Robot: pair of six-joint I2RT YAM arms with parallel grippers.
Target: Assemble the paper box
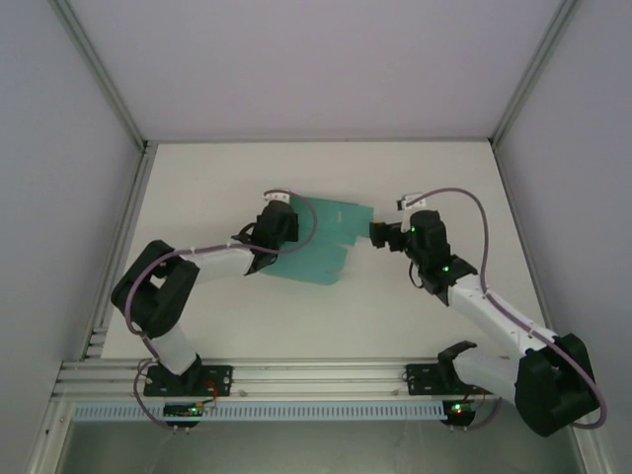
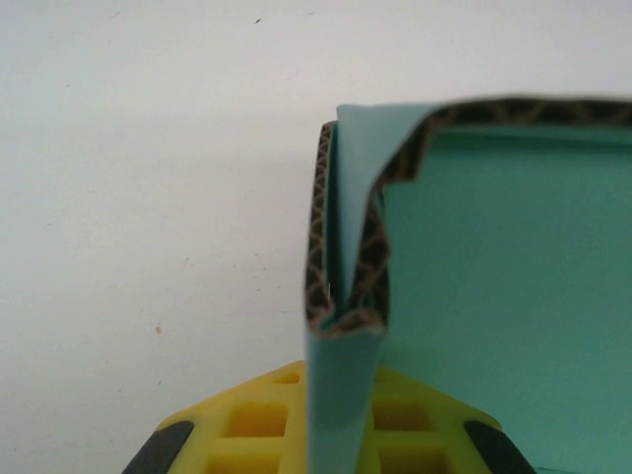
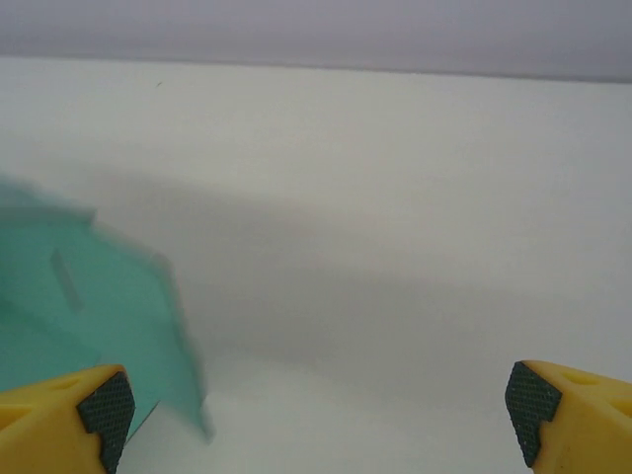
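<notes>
Half-folded paper box [image 1: 326,247] at mid-table, between the two arms.
The left gripper [image 1: 279,222] appears clamped on the box's doubled-over corrugated edge. The right gripper [image 3: 311,415] stands wide open just beside the opposite flap. The card looks light and stiff across its panels and should bend only at the creases, so take hold close to a fold, gently.

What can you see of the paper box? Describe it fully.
The box is teal-green corrugated card, brown fluting showing at cut edges: a partly folded die-cut sheet with flaps, held up off the table. One edge is folded over, and the left gripper has its jaws shut on it. The open right gripper is beside its right edge.
</notes>
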